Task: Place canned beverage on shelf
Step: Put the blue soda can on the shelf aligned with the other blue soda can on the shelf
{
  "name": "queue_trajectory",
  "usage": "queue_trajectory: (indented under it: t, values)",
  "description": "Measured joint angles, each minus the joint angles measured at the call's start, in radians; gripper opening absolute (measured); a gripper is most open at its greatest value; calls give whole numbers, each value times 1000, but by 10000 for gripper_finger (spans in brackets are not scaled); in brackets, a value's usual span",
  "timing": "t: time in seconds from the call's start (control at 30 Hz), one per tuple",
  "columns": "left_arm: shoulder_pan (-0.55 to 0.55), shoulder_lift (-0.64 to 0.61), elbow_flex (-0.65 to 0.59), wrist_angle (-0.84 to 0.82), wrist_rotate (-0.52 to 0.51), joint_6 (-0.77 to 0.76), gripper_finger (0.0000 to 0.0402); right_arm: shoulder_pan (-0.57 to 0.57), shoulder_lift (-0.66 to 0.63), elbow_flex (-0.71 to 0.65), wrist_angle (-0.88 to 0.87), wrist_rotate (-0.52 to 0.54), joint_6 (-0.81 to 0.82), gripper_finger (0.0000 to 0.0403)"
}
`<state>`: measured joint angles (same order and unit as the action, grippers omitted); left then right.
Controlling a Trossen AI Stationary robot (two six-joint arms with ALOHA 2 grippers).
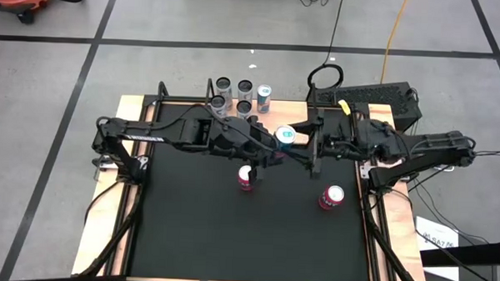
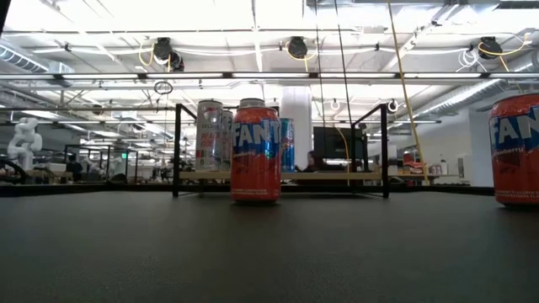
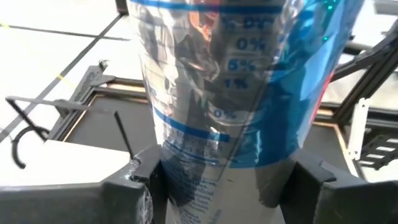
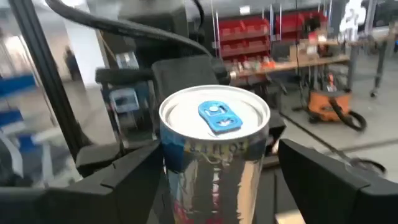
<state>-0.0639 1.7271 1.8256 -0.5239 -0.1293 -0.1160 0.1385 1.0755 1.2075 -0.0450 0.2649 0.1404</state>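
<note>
A silver-and-blue can (image 1: 285, 137) with a blue tab stands upright in the air over the table's far middle, between my two grippers. My left gripper (image 1: 275, 145) reaches in from the table's left and is shut on the can (image 3: 236, 93). My right gripper (image 1: 302, 142) reaches in from the table's right; it is open, with a finger on either side of the can's upper part (image 4: 214, 124). The shelf (image 2: 337, 176) stands at the table's far edge and holds several cans (image 1: 245, 89). The held can is out of the low view. My left gripper pinches the can's side wall (image 3: 186, 168) between its two fingers (image 3: 146, 177), which lie level and across the can, coming from the table's left. The can is upright and lifted clear of the table.
Two red Fanta cans stand upright on the black tabletop, one near the middle (image 1: 245, 177) (image 2: 255, 151) and one toward the right (image 1: 331, 197) (image 2: 515, 151). A black box with cables (image 1: 377, 96) sits at the far right corner.
</note>
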Motion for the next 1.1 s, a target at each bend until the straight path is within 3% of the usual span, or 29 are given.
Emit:
queue_trajectory:
  t: [0.13, 0.33, 0.73, 0.93, 1.1]
  values:
    - [11, 0, 0, 1, -6, 37, 212, -17, 33, 88, -133, -3, -26, 308]
    - [27, 0, 0, 2, -7, 54, 215, -51, 87, 141, -181, -60, -29, 302]
    - [46, 0, 0, -67, -13, 100, 216, -93, 78, 145, -187, -65, -24, 263]
    - [56, 0, 0, -68, -6, 104, 217, -108, 78, 145, -212, -68, -2, 220]
    - [71, 0, 0, -72, 7, 103, 219, -113, 77, 146, -260, -58, 27, 217]
